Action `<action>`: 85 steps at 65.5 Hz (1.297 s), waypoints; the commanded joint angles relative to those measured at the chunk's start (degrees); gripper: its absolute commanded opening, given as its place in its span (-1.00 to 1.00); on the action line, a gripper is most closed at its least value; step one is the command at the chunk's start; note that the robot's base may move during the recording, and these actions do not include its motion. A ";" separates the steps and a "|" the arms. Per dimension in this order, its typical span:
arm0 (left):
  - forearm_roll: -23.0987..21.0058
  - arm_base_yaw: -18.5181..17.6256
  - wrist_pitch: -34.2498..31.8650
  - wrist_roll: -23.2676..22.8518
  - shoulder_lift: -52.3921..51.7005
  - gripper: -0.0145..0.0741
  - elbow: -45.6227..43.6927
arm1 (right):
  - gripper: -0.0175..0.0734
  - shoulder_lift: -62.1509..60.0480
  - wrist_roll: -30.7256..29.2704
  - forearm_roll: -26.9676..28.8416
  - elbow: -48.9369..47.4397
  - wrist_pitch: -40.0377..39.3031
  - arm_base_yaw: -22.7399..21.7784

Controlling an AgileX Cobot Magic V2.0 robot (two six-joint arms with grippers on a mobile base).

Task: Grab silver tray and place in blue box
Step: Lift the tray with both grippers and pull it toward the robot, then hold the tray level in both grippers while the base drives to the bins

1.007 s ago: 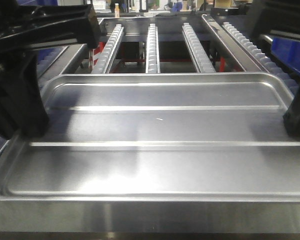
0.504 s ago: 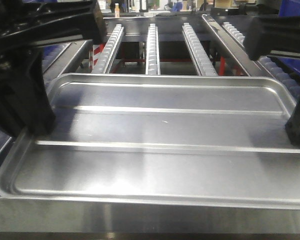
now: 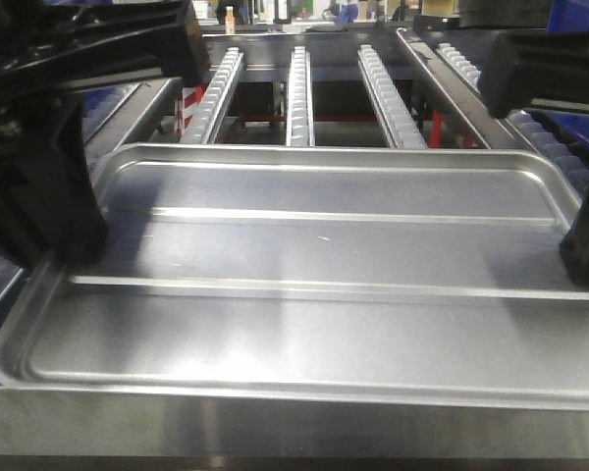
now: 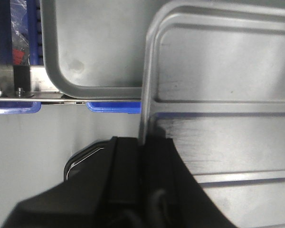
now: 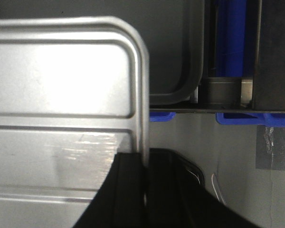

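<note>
The silver tray (image 3: 314,255) fills the front view, carried by its two short ends. My left gripper (image 4: 145,142) is shut on the tray's (image 4: 228,71) left rim, one finger inside and one outside. My right gripper (image 5: 145,159) is shut the same way on the tray's (image 5: 61,71) right rim. From the front, the left arm (image 3: 39,196) and right arm (image 3: 584,245) stand as black blocks at the tray's sides. Blue plastic pieces (image 4: 109,107) (image 5: 237,118) show under a shelf edge. I cannot tell whether they belong to the blue box.
Roller conveyor rails (image 3: 299,93) run away behind the tray, with a metal ledge (image 3: 294,427) below its near rim. Another grey tray (image 4: 95,47) lies on a shelf beyond the held one, and its corner (image 5: 173,61) shows in the right wrist view. Grey floor (image 4: 47,137) lies below.
Over the last second the tray has shifted slightly to the right in view, and the right arm's black body has sunk slightly at top right. In the last half second almost nothing has moved.
</note>
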 commanded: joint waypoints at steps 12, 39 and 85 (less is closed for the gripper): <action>2.66 -0.08 0.96 -0.85 -1.70 -0.91 -1.25 | -0.51 -0.79 -0.63 -3.34 -1.24 0.81 -0.17; 2.66 -0.08 0.96 -0.85 -1.70 -0.91 -1.25 | -0.51 -0.79 -0.63 -3.34 -1.24 0.81 -0.17; 2.46 -0.08 0.86 -0.85 -1.70 -0.91 -1.25 | -0.51 -0.79 -0.63 -3.34 -1.24 0.81 -0.17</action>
